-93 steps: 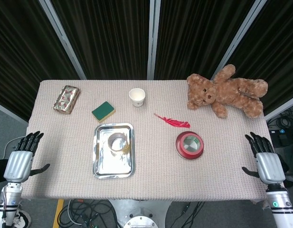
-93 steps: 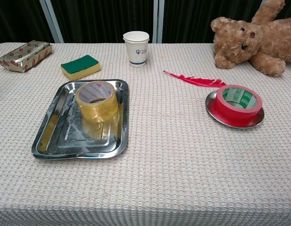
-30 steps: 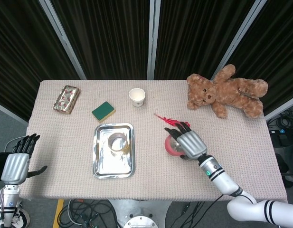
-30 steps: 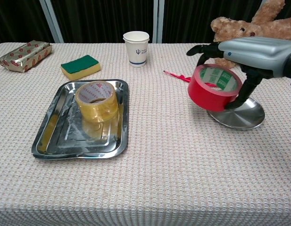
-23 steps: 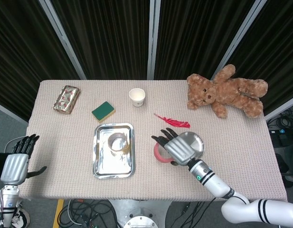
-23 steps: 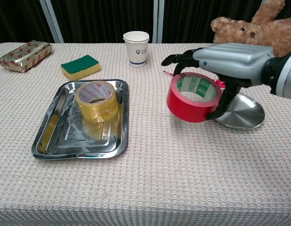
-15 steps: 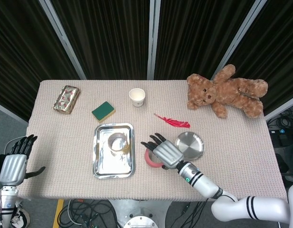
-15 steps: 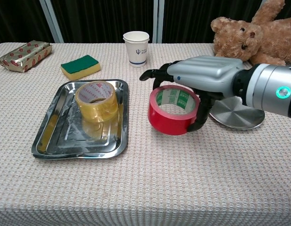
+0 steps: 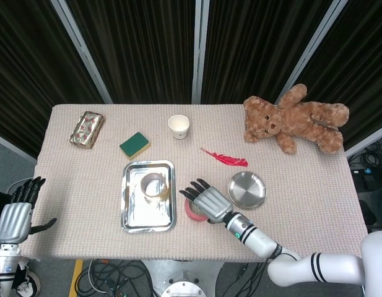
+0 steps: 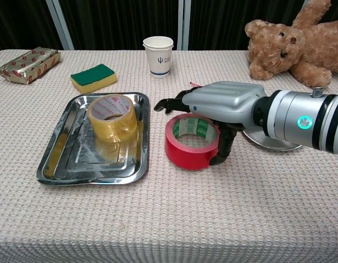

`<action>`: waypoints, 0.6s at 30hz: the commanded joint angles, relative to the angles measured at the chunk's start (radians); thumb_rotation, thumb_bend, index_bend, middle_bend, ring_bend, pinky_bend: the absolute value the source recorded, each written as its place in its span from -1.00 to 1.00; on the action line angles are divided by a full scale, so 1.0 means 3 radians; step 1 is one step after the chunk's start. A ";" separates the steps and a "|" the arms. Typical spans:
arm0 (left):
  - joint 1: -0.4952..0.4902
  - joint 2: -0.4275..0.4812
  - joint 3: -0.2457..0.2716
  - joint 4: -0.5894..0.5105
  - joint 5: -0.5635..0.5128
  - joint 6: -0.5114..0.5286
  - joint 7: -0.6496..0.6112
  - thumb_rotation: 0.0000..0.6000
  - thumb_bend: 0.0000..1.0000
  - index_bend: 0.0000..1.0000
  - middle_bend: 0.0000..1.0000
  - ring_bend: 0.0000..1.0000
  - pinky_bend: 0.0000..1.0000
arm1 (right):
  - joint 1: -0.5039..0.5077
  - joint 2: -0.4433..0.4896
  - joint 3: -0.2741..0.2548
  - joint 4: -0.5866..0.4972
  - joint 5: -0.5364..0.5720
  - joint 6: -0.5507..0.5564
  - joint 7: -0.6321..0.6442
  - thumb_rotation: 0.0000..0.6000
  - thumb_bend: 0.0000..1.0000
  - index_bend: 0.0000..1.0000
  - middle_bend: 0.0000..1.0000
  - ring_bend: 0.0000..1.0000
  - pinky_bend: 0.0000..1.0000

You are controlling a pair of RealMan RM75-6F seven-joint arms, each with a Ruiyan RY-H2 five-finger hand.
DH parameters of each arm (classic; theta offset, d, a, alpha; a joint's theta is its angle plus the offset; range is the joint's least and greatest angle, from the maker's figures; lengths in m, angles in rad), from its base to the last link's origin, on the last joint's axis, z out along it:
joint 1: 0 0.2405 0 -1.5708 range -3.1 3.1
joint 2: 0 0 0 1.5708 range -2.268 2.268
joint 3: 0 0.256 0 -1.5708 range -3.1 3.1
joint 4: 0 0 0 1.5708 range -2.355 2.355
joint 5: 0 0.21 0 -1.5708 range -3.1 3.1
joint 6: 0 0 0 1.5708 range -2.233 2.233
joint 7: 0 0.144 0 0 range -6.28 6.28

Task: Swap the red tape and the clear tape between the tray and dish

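Beside the tray point(image 10: 53, 161), the right hand point(image 10: 221, 104) grips the red tape point(image 10: 189, 141), green-printed inside, lettering unreadable; the clear tape point(image 10: 112, 116) bears unreadable red print. Left hand point(image 9: 15, 216) hangs open off the worktop.

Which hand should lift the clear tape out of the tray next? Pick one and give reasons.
Left, probably. The left hand is open and idle off the table's left edge, on the side of the tray holding the clear tape. The right hand holds the red tape beside the tray.
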 commanded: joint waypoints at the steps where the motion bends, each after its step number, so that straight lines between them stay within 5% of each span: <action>1: -0.0006 0.0000 0.0001 -0.0004 0.0003 -0.0009 0.0009 1.00 -0.82 -0.89 -0.91 -1.00 -0.79 | -0.0008 0.0035 -0.0012 -0.0025 -0.0063 0.0034 0.0070 1.00 -1.00 -1.00 -1.00 -1.00 -1.00; 8: -0.0089 0.0040 -0.0027 -0.0069 0.0059 -0.0063 0.0066 1.00 -0.82 -0.89 -0.91 -1.00 -0.79 | -0.0148 0.0365 0.0008 -0.0241 -0.0279 0.0266 0.0341 1.00 -1.00 -1.00 -1.00 -1.00 -1.00; 18: -0.0750 0.0138 -0.0132 -0.0390 0.0373 -0.0706 0.0047 1.00 -0.82 -0.89 -0.91 -1.00 -0.79 | -0.0976 0.1357 -0.0162 -0.0339 -0.0717 0.1223 0.1217 1.00 -1.00 -1.00 -1.00 -1.00 -1.00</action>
